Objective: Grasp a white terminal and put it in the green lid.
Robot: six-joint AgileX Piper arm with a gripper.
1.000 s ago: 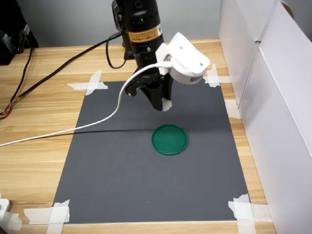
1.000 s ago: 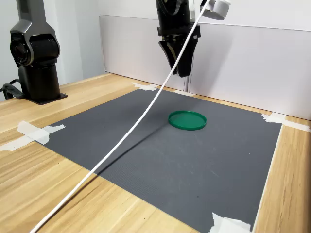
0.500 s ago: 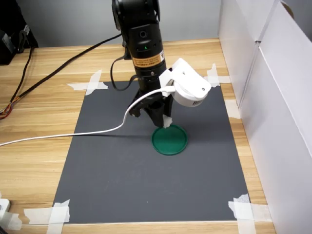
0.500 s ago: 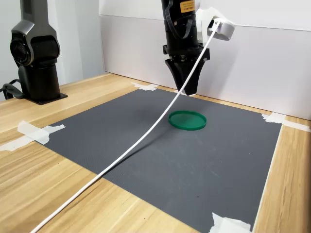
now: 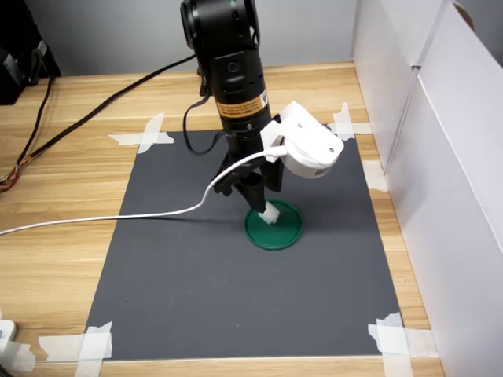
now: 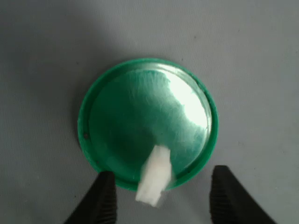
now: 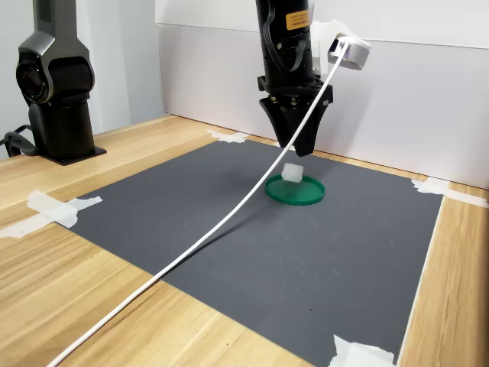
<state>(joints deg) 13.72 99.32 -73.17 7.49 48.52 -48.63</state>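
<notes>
So, first exterior view: we've got the tool (image 5: 262, 206) pointing straight down over the green lid (image 5: 274, 227), which sits on the dark mat (image 5: 196, 267) taped to the wooden worktop (image 5: 63, 173).
Terminal there: the white terminal (image 5: 269, 214) shows just under the fingertips, over the lid's far part; we can't tell from here if it's touching the lid.
Wrist view: both dark fingers (image 6: 103, 198) are spread wide, nothing pinched between them.
Terminal in wrist view: it (image 6: 154, 175) looks blurry and overlaps the lid's rim (image 6: 145, 121), with clear gaps to each finger.
Second exterior view: the tool (image 7: 293, 149) hangs above the lid (image 7: 295, 190), jaws apart.
Terminal there: the little block (image 7: 292, 173) sits below the tips, apparently just above the lid's surface.
Cable: a white cable (image 7: 206, 233) runs from the wrist down across the mat.
</notes>
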